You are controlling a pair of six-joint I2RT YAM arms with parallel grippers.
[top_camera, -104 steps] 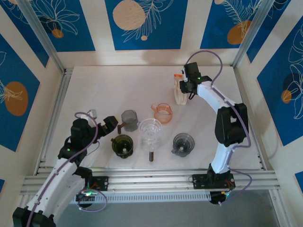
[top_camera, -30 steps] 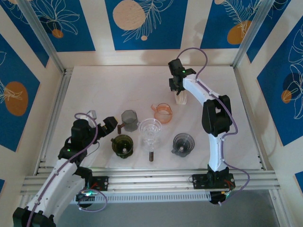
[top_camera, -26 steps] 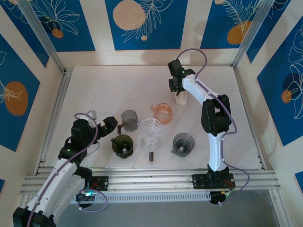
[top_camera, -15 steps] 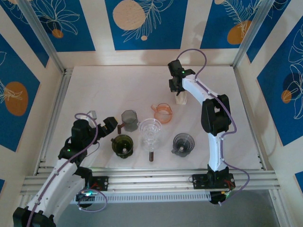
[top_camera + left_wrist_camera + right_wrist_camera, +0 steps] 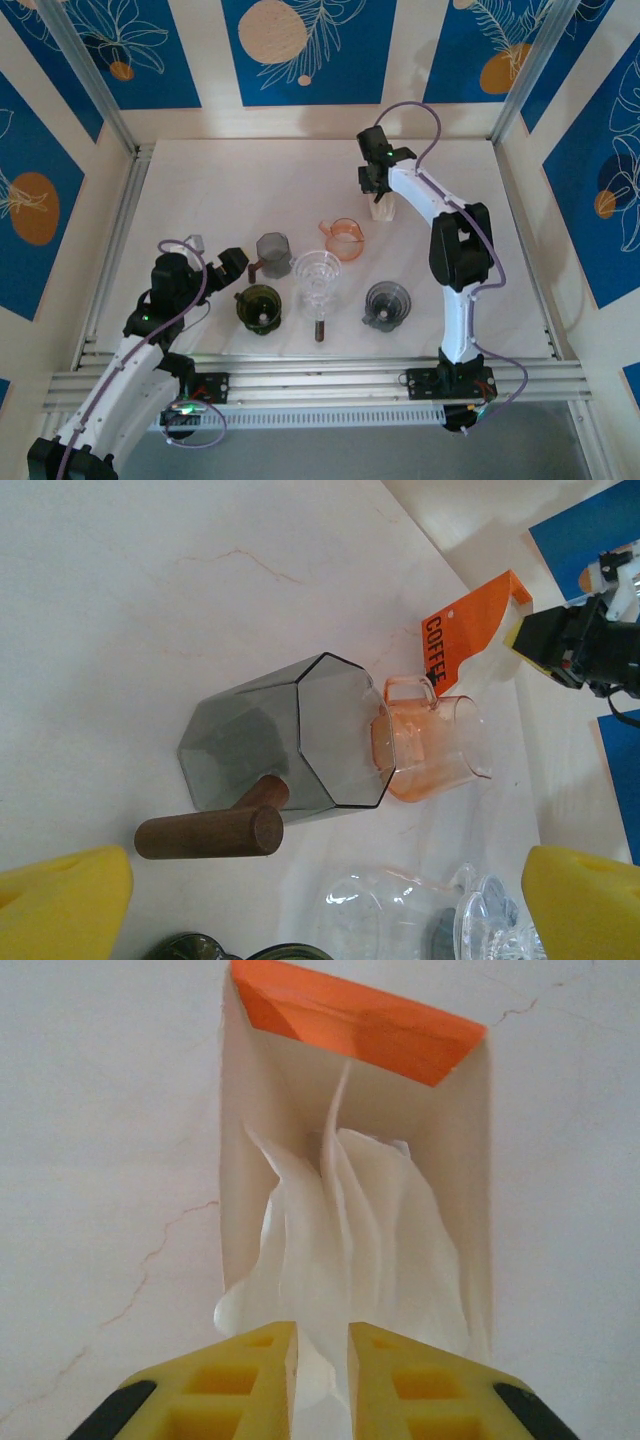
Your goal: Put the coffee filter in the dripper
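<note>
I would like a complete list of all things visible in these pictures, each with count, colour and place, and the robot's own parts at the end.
marbled white table: one, white, under everything
cardboard box with orange flap: one, white and orange, far right, open
paper coffee filters: a stack, white, inside the box; number unclear
transparent orange plastic dripper with handle: one, orange, centre, nearer than the box
grey faceted dripper with wooden handle: one, grey, left of the orange one
clear glass dripper: one, colourless, centre front
dark green round dripper: one, front left
dark grey round dripper: one, front right
left tool: one, yellow pads, open, beside the grey dripper
right tool: one, yellow pads, partly open, at the filter paper in the box
</note>
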